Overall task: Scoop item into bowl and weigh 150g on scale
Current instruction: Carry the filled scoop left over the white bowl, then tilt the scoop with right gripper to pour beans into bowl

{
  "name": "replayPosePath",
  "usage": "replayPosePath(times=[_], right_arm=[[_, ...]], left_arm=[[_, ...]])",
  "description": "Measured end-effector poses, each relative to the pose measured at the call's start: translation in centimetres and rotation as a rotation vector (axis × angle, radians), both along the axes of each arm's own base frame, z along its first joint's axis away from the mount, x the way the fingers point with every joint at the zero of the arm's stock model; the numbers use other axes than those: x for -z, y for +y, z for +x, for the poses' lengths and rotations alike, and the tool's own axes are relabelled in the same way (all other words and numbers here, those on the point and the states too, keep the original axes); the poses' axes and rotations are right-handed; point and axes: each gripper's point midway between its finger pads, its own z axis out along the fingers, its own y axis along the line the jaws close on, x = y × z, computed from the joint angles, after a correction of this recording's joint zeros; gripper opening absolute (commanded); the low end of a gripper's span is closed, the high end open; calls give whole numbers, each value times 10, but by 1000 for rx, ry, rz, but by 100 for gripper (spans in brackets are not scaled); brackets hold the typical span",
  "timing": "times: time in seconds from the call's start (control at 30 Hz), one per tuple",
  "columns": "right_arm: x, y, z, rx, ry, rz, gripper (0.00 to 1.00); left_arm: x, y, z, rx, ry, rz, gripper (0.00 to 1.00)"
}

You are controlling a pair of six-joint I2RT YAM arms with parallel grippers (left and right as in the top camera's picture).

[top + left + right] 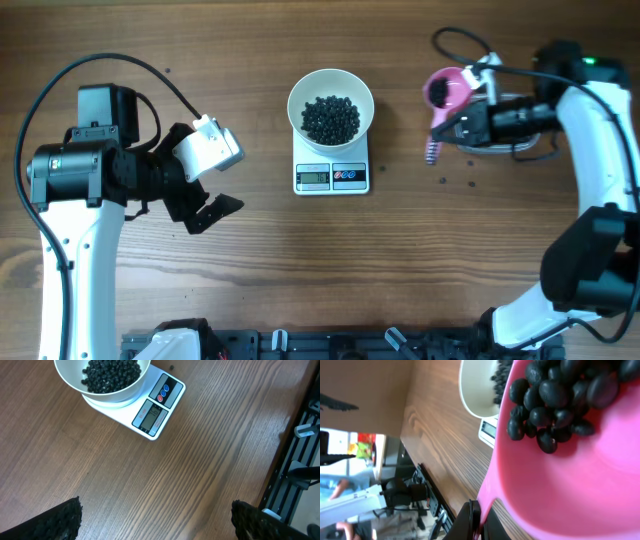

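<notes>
Beads (331, 118), black, small and round: the greater part is heaped in a white bowl (297, 98). A smaller lot is carried in a pink scoop (445, 88); in the right wrist view these beads are seen piled against one side of the scoop's hollow.

Bowl: set on a flat white scale (332, 178), by which it is fully carried. The pair is placed at the middle of the desk (300, 270), toward its far edge.

Scale: a grey display (313, 177) and three small round buttons (348, 175) are turned toward the near edge. The reading cannot be made out.

Scoop: held well apart from the bowl, toward the right edge of the desk, with its ridged handle (432, 150) pointed at the near edge.

Right claw (458, 125): closed tight on the scoop at its handle.

Left claw (157, 522): spread wide, nothing gripped. It is held over bare wood toward the left edge of the desk, apart from the scale.

Stray beads (441, 181): a few are scattered on the desk below the scoop.
</notes>
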Motion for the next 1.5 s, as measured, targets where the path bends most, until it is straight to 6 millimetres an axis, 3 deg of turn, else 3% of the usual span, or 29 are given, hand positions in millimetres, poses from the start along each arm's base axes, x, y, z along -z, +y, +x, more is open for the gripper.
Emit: replayPosePath(times=[0.27, 0.5, 0.77, 1.5], right_arm=[[5, 61, -1, -117, -40, -36, 4], [13, 91, -2, -162, -72, -104, 4], [28, 104, 4, -159, -117, -240, 4], [56, 100, 3, -187, -208, -574, 4]], left_arm=[[0, 0, 0, 0, 0, 0, 100], [0, 0, 0, 0, 0, 0, 100], [0, 0, 0, 0, 0, 0, 100], [0, 0, 0, 0, 0, 0, 100]])
